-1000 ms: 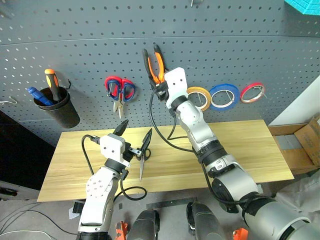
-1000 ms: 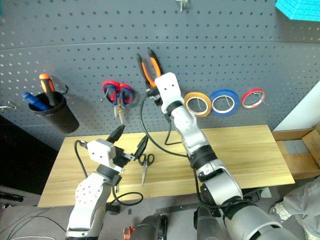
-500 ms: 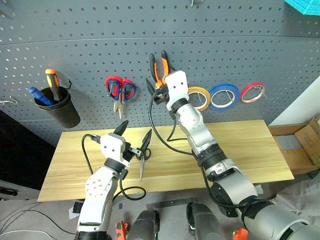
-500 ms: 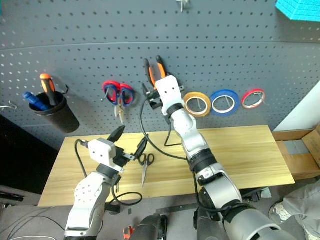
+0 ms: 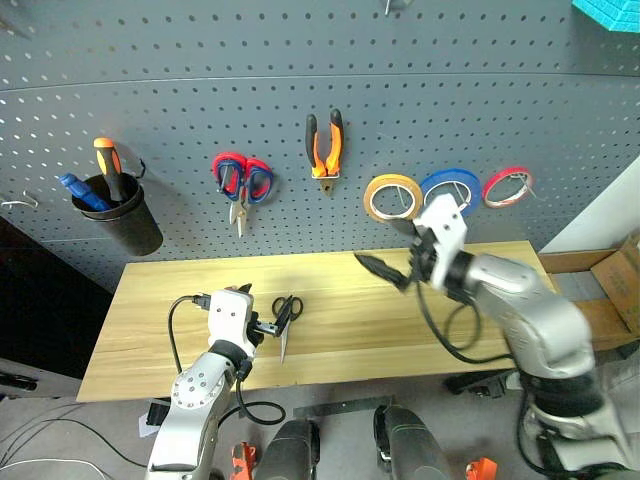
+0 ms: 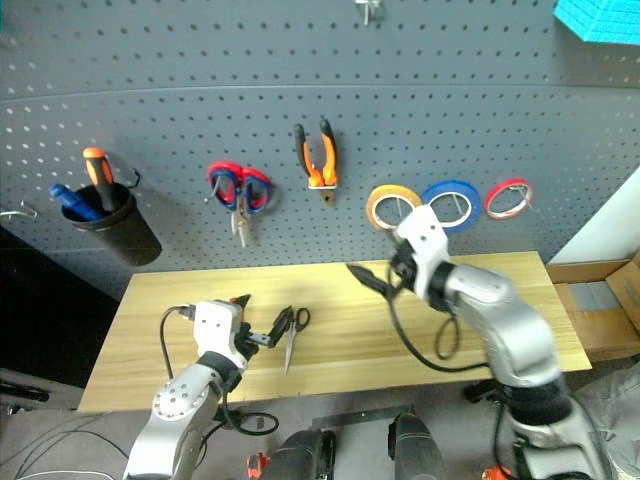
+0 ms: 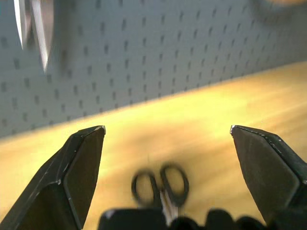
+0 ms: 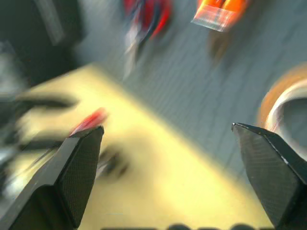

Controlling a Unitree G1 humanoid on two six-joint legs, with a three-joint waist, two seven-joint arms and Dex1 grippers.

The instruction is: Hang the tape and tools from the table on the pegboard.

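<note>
The orange-and-black pliers point(image 5: 325, 146) hang alone on the grey pegboard point(image 5: 500, 90). To their right hangs the yellow tape point(image 5: 392, 197). Black-handled scissors point(image 5: 285, 312) lie flat on the pale wood table point(image 5: 150, 320). My left gripper point(image 6: 258, 316) is open and low over the table, its fingers point(image 7: 72, 177) either side of the scissors' handles point(image 7: 160, 184) without touching them. My right gripper point(image 5: 390, 250) is open and empty, in the air over the table's middle, below and in front of the yellow tape.
Red-and-blue scissors point(image 5: 240, 180) hang left of the pliers. A blue tape ring point(image 5: 448, 190) and a red one point(image 5: 505, 185) hang right of the yellow one. A black cup point(image 5: 125, 222) at the far left holds an orange-and-black screwdriver point(image 5: 105, 165).
My right gripper opened and left the pliers hanging on the pegboard, then drew back, down and to the right. My left gripper sank to the table at the scissors' handles.
</note>
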